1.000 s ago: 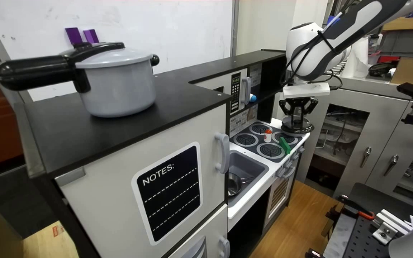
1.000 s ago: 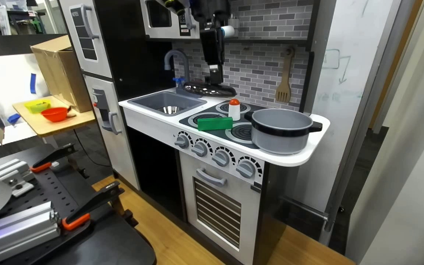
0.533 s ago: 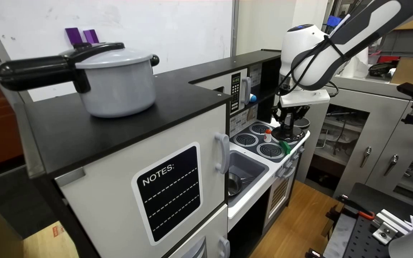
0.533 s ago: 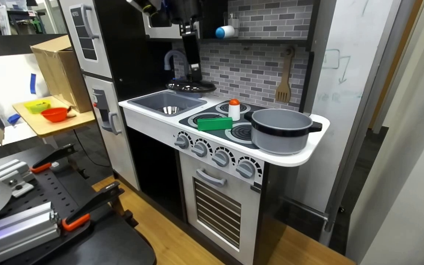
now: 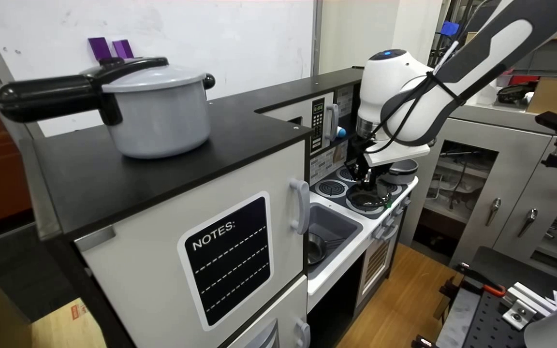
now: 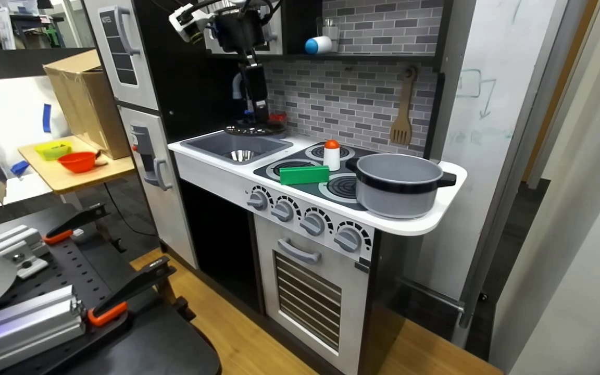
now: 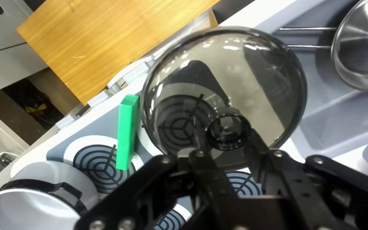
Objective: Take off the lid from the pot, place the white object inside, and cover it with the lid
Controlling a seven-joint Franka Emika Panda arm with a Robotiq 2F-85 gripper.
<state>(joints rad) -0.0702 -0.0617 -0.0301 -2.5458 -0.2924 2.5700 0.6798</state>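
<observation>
Play kitchen (image 6: 266, 250): wood-look floor (image 6: 211, 302), grey brick-pattern backsplash (image 6: 352, 107)
Counter (image 6: 305, 140): white, dark hob (image 6: 341, 186) right by the sink (image 6: 266, 153)
Pot (image 6: 396, 200): open-topped, parked at the counter's end
Gripper (image 7: 226, 135): jaws snug on the see-through lid (image 7: 232, 89) by its knob (image 7: 227, 126), up above the hob
White shaker (image 6: 331, 160): upright on the hob

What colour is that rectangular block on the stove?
Green; the rectangular block shows best in the wrist view.
</observation>
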